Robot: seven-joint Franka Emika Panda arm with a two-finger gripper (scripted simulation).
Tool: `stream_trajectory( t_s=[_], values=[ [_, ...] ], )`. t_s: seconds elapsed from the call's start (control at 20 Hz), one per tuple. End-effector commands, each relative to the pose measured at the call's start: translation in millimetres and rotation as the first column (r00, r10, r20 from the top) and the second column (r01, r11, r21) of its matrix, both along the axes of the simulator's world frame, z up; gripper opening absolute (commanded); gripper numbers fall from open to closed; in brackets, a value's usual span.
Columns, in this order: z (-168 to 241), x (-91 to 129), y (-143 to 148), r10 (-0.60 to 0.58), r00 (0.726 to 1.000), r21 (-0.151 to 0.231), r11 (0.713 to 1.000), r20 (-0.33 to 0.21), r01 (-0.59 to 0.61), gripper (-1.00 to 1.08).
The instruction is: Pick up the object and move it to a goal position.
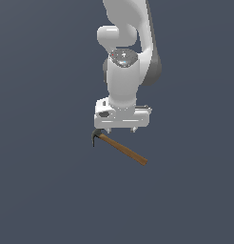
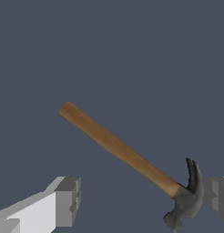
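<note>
The object is a small claw hammer lying flat on the grey floor, its dark head toward the exterior view's left and its brown handle running down toward the right. My gripper hangs just above it, open, with nothing held. In the wrist view the hammer lies slanted. Its head sits close to one finger, and the other finger stands well apart from the handle. The gripper spans the head end of the handle.
A plain dark grey floor fills both views. The white arm rises above the gripper. No other objects show.
</note>
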State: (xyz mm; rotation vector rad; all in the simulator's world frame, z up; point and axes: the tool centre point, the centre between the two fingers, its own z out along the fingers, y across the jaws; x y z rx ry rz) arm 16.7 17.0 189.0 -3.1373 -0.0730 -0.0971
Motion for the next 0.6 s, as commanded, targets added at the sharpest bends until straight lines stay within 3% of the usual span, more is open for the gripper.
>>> stream_trajectory(
  t_s=[0.0, 0.55],
  values=[
    [0, 0, 0, 0.0, 1.0, 0.0, 1.0, 0.0, 0.0, 1.0],
    [3, -5, -10, 0.02, 1.0, -0.039, 0.999, -0.005, -0.02, 1.0]
  ],
)
